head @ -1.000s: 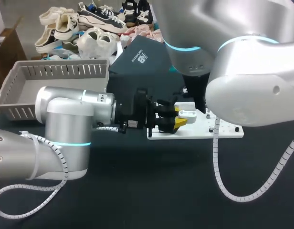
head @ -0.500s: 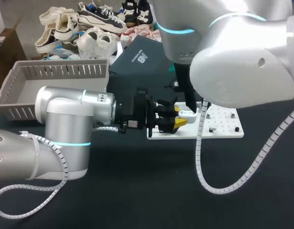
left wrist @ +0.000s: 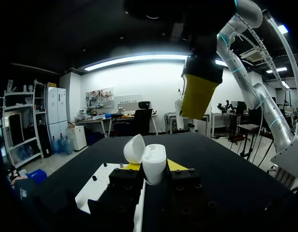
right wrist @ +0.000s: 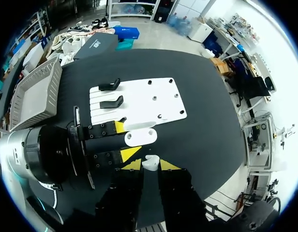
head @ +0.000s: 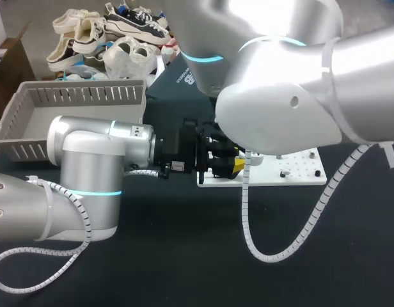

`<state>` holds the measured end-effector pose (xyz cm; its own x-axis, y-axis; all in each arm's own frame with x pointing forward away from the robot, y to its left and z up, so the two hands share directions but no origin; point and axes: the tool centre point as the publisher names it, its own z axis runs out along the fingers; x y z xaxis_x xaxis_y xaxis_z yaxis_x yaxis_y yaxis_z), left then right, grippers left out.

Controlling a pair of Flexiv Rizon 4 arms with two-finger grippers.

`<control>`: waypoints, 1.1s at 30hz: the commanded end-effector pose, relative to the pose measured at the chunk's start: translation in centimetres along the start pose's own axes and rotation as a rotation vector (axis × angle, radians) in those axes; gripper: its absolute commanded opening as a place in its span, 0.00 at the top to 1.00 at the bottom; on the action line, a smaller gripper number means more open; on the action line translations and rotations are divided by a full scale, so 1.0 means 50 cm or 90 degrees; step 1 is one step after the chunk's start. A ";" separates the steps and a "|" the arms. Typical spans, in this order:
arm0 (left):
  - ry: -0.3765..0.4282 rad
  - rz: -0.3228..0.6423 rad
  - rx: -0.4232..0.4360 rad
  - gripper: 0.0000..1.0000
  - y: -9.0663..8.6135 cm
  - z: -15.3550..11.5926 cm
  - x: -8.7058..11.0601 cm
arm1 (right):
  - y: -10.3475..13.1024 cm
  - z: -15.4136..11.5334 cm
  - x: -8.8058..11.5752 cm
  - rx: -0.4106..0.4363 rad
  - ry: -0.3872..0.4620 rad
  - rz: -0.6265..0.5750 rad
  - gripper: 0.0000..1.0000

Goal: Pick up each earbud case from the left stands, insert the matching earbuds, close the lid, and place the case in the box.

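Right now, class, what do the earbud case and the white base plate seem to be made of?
Earbud case: probably hard plastic, smooth white, with a soft sheen on its rounded shell. Base plate: rigid matte white sheet with holes; plastic or painted metal, unclear which.

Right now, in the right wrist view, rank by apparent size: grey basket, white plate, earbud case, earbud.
1. White plate and grey basket: about alike, so unranked.
2. Earbud case.
3. Earbud, smallest even though it is nearest the camera.
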<state>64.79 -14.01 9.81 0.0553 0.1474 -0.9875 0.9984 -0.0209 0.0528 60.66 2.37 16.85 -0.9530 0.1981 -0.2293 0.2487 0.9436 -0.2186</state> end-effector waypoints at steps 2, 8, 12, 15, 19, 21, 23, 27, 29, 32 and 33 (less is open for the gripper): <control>-0.002 0.001 -0.002 1.00 -0.002 0.000 0.001 | -0.010 0.013 -0.008 -0.011 -0.007 0.004 1.00; -0.002 0.001 -0.002 1.00 -0.002 0.000 0.001 | -0.008 0.018 -0.015 -0.018 -0.032 -0.002 1.00; -0.002 0.001 -0.002 1.00 -0.002 0.000 0.001 | -0.008 0.024 -0.016 -0.009 -0.049 -0.012 1.00; -0.002 0.001 -0.002 1.00 -0.002 0.000 0.001 | -0.009 0.029 -0.018 -0.006 -0.050 -0.014 1.00; -0.002 0.001 -0.002 1.00 -0.002 0.000 0.001 | -0.008 0.035 -0.026 -0.002 -0.049 -0.015 1.00; -0.002 0.001 -0.002 1.00 -0.002 0.000 0.001 | -0.008 0.038 -0.029 0.004 -0.051 -0.014 1.00; -0.002 0.001 -0.002 1.00 -0.002 0.000 0.001 | -0.008 0.042 -0.032 0.006 -0.051 -0.014 1.00; -0.002 0.001 -0.002 1.00 -0.002 0.000 0.001 | -0.009 0.050 -0.039 0.012 -0.054 -0.013 1.00; -0.002 0.001 -0.002 1.00 -0.002 0.000 0.001 | -0.009 0.053 -0.041 0.014 -0.053 -0.012 1.00; -0.002 0.001 -0.002 1.00 -0.002 0.000 0.001 | -0.009 0.057 -0.044 0.015 -0.052 -0.012 1.00; -0.002 0.001 -0.002 1.00 -0.002 0.000 0.001 | -0.010 0.058 -0.044 0.016 -0.051 -0.012 1.00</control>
<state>64.79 -14.01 9.81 0.0554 0.1474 -0.9875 0.9984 -0.0209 0.0529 62.95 0.64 14.86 -0.9407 0.1556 -0.3014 0.2339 0.9411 -0.2442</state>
